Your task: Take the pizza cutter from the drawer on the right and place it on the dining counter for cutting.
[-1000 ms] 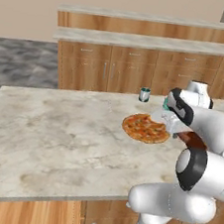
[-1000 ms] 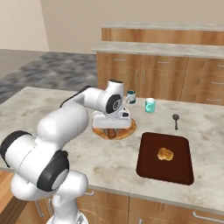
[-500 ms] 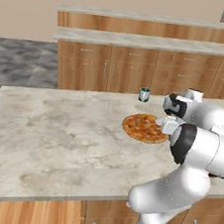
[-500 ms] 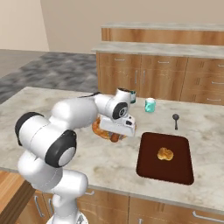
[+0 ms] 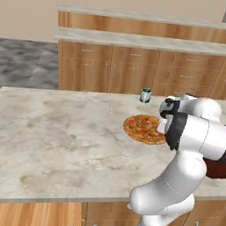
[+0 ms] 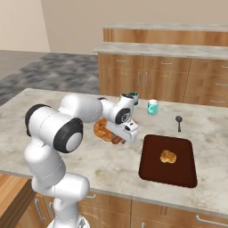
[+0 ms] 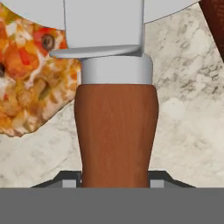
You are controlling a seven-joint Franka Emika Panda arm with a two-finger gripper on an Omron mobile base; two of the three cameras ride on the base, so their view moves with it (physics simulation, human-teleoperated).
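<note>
The pizza cutter (image 7: 114,127) is already in the gripper (image 7: 114,183): in the hand view its brown wooden handle rises straight up from between the two dark finger tips, and the jaws are closed on the base of that handle. The long axis of the tool lies across the gripper, with the white collar and the pale blade at the far end, pointing away from the hand. Under it lies the dining counter (image 7: 188,113), and the pizza (image 7: 30,65) is just to one side of the blade, so the tool hangs beside the edge of the pizza and not over its middle. In the right base view the hand sits low over the counter, between the pizza (image 6: 104,130) and the dark cutting board (image 6: 168,160). I cannot tell whether the blade already touches the stone. My judgement is that the next move is a short lowering onto the bare stone beside the pizza, then an opening of the jaws. The risk is that the blade lands on the pizza crust.
</note>
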